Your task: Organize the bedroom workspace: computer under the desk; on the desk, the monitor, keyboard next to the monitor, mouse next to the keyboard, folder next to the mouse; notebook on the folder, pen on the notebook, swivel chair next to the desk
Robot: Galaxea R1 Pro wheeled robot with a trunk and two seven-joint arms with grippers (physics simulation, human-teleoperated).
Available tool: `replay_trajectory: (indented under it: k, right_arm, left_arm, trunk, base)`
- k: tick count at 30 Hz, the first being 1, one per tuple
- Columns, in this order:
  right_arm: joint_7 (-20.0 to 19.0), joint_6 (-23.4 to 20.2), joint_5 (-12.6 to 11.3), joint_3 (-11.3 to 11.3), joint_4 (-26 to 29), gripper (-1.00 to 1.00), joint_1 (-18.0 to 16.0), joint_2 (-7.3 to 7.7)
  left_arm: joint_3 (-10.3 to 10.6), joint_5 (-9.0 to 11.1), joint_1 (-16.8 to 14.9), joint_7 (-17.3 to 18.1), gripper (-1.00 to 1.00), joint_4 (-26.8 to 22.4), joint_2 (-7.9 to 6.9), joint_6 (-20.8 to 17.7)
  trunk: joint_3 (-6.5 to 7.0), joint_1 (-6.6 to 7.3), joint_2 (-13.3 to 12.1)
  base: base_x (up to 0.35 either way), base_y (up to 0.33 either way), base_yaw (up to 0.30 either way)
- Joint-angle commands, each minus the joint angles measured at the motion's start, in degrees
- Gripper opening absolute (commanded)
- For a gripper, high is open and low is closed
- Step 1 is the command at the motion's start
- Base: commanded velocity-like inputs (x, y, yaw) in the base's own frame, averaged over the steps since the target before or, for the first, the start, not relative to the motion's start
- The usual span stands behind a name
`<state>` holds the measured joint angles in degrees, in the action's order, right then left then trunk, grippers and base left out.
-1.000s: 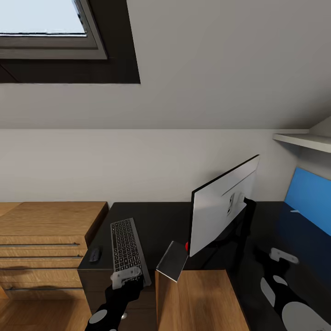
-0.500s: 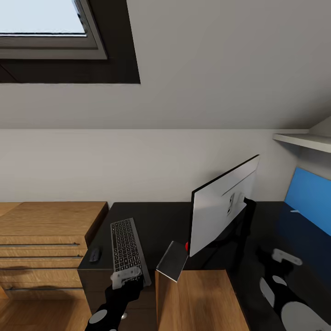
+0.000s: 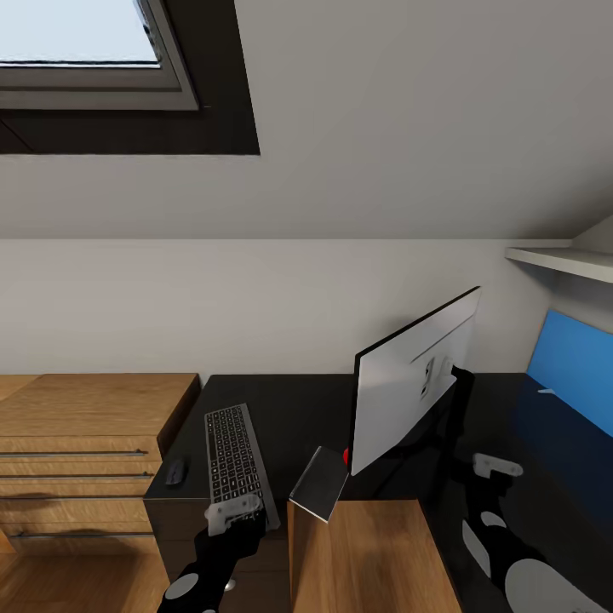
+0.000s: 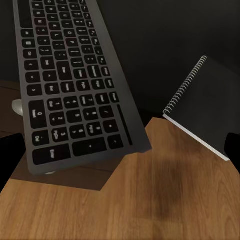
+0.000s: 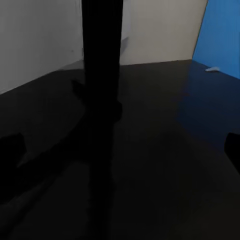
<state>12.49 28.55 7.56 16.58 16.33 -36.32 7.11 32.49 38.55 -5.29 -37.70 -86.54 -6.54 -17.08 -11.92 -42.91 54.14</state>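
The keyboard [image 3: 234, 460] [image 4: 70, 85] lies on the black desk [image 3: 298, 409], with the small dark mouse [image 3: 174, 471] just to its left. My left gripper [image 3: 232, 513] [image 4: 120, 155] hovers open over the keyboard's near end, fingers wide apart. A grey spiral-bound notebook [image 3: 319, 483] [image 4: 207, 107] rests at the desk's near edge. The monitor [image 3: 413, 387] stands on the desk, its pale back toward me. My right gripper [image 3: 498, 466] [image 5: 120, 150] is open low over the desk top [image 5: 150, 175], close to the monitor's black stand [image 5: 101, 75].
A light wooden drawer chest [image 3: 85, 443] stands left of the desk. A wooden surface [image 3: 366, 553] [image 4: 125, 200] sits close in front of me. A blue wall panel [image 3: 579, 358] [image 5: 220, 35] with a small white sliver [image 3: 545, 392] at its foot backs the desk on the right, under a shelf [image 3: 562, 260].
My right gripper has moved left over the desk, nearer the monitor stand. The left arm, keyboard, mouse and notebook have stayed put.
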Motion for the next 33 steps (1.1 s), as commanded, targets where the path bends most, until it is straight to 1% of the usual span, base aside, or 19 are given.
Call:
replay_trajectory:
  k: [1, 7, 16, 20, 26, 30, 33]
  right_arm:
    - [0.2, 0.2, 0.7, -0.2, -0.2, 1.0, -0.1, -0.09]
    - [0.2, 0.0, 0.8, -1.0, -0.4, 1.0, -0.1, -0.17]
    - [0.2, 0.4, 1.1, -1.1, -0.5, 1.0, -0.1, -0.11]
    - [0.2, -0.1, 0.8, -0.8, -2.1, 1.0, -0.1, 0.24]
    - [0.2, 1.3, 0.8, -1.0, -2.9, 1.0, -0.1, 0.27]
    - [0.2, 2.8, 0.9, -1.1, -3.1, 1.0, -0.1, 0.27]
    - [0.2, 3.0, 0.9, -1.1, -3.1, 1.0, -0.1, 0.27]
  left_arm:
    - [0.1, 0.3, -0.1, -0.4, 1.0, -0.1, -0.05, -0.1]
    - [0.1, 0.3, -0.1, -0.4, 1.0, -0.2, -0.05, -0.1]
    - [0.1, 0.3, -0.1, -0.4, 1.0, -0.2, -0.05, -0.1]
    - [0.1, 0.2, -0.1, -0.4, 1.0, -0.3, -0.05, -0.1]
    - [0.1, 0.2, -0.1, -0.6, 1.0, -0.3, -0.05, -0.1]
    - [0.1, 0.2, -0.1, -1.8, 1.0, -0.3, -0.05, -0.1]
    - [0.1, 0.2, -0.1, -2.3, 1.0, -0.4, -0.05, -0.1]
  trunk:
    - [-0.08, -0.01, 0.1]
    - [-0.08, -0.01, 0.1]
    - [-0.08, -0.01, 0.1]
    - [-0.08, -0.01, 0.1]
    - [-0.08, -0.01, 0.1]
    - [-0.08, -0.01, 0.1]
    - [-0.08, -0.01, 0.1]
  base:
    - [0.0, 0.0, 0.0]
    - [0.0, 0.0, 0.0]
    - [0.0, 0.0, 0.0]
    - [0.0, 0.0, 0.0]
    - [0.0, 0.0, 0.0]
    - [0.0, 0.0, 0.0]
    - [0.0, 0.0, 0.0]
